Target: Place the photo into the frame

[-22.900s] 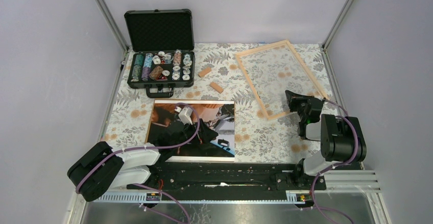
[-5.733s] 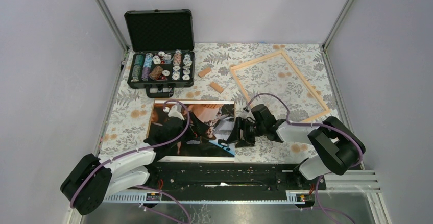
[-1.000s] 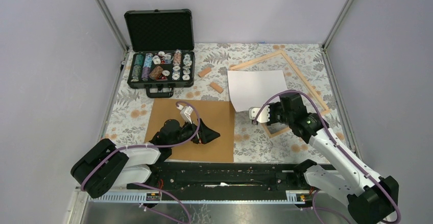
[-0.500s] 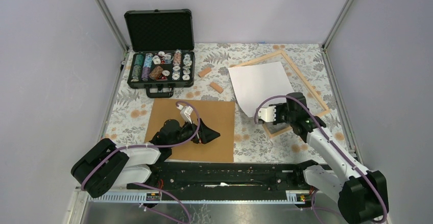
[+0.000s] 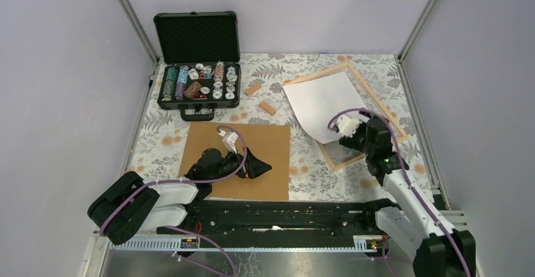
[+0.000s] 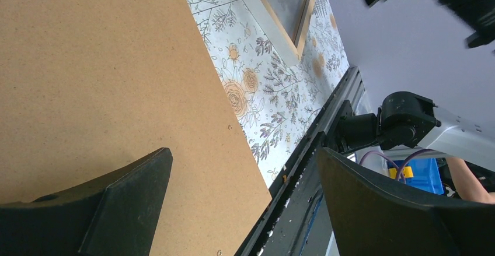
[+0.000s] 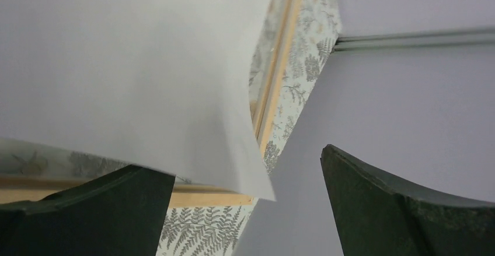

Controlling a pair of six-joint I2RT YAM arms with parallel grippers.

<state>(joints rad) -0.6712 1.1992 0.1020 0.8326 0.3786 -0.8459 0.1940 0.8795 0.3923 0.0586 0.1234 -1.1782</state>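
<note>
The photo point(image 5: 320, 102) lies white back up, slightly askew, over the left part of the pale wooden frame point(image 5: 382, 111) at the back right. My right gripper point(image 5: 352, 132) hovers open at the photo's near corner. In the right wrist view that corner of the photo point(image 7: 128, 63) hangs loose and a little blurred between the open fingers point(image 7: 87, 209), above a strip of the frame point(image 7: 279, 75). Open and holding nothing, my left gripper point(image 5: 253, 163) rests low over the brown backing board point(image 5: 217, 141); the left wrist view shows the backing board point(image 6: 87, 63) under it.
An open black case point(image 5: 199, 84) of poker chips stands at the back left. Two small wooden blocks point(image 5: 253, 89) point(image 5: 267, 108) lie between the case and the frame. Grey walls enclose the floral table; a black rail point(image 5: 277, 217) runs along its near edge.
My right gripper has opened and let go of the photo but still hovers at its near corner. The photo has moved over the frame. The left arm has not moved.
</note>
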